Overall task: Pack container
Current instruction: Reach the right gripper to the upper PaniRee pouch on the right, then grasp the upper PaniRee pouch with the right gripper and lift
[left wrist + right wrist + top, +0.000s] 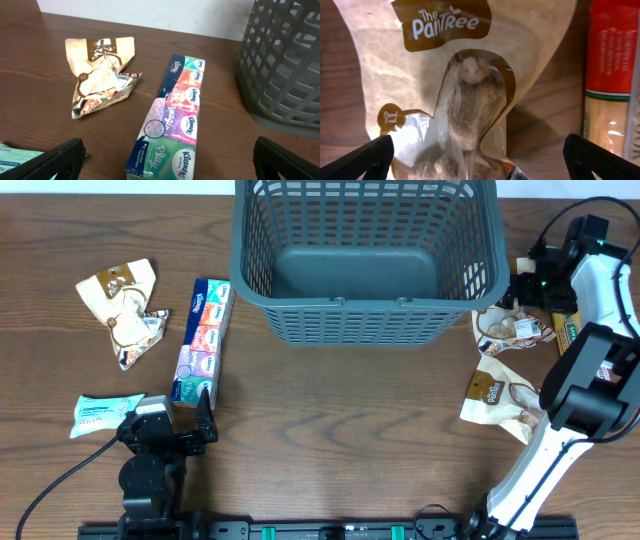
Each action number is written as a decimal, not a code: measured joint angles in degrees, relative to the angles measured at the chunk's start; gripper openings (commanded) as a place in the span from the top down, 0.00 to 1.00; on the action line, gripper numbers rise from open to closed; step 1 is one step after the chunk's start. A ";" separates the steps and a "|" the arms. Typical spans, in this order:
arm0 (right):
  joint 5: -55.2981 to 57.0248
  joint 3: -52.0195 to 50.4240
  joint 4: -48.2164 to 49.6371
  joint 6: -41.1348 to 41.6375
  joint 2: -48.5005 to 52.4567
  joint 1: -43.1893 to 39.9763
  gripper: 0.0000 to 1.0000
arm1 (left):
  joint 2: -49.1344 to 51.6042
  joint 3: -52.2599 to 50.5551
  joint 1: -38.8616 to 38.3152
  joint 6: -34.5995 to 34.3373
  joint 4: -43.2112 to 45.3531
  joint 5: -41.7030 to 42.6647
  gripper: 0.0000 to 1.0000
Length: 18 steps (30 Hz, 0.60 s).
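As you look down from overhead, you have the brown wooden table (330, 410) filling the view. The container (340, 322), a big grey-blue lattice basket, stands upright at the table's far edge in the middle, open top up and its solid base in plain view.

Left of the container, close to its front left corner but not touching it, lies the Kleenex tissue multipack (203, 340). It is a long flat strip of pocket packs running away from the container towards the left arm.

Right of the container you have two Pantree pouches. The upper pouch (512, 330) is just beside the front right corner, and the lower pouch (497, 398) lies farther out from the container. Well to the left of the container, beyond the multipack, a crumpled tan pouch lies alone. The pale green packet (105, 413) lies flat, farther from the container than that. In the right wrist view a red and yellow packet (612, 75) lies alongside a Pantree pouch.

Your left claw (170, 145) is spread wide with nothing gripped, at the end of the multipack farthest from the container. Your right claw (477, 150) is equally wide and grips nothing. It is poised over a Pantree pouch to the right of the container, and you cannot tell whether it touches the pouch.
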 measured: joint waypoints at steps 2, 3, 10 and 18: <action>0.00 0.00 -0.24 0.00 0.83 0.00 0.01 | 0.00 0.00 0.00 0.00 0.00 0.00 0.01; 0.00 0.00 -0.31 0.00 1.27 0.00 0.01 | 0.00 0.00 0.00 0.00 0.00 0.00 0.01; -0.02 -0.02 -0.61 0.02 3.26 0.00 0.01 | 0.00 0.00 0.00 0.00 0.00 0.00 0.01; -0.02 -0.04 -0.55 0.02 3.50 0.00 0.01 | 0.00 0.00 0.00 0.00 0.00 0.00 0.01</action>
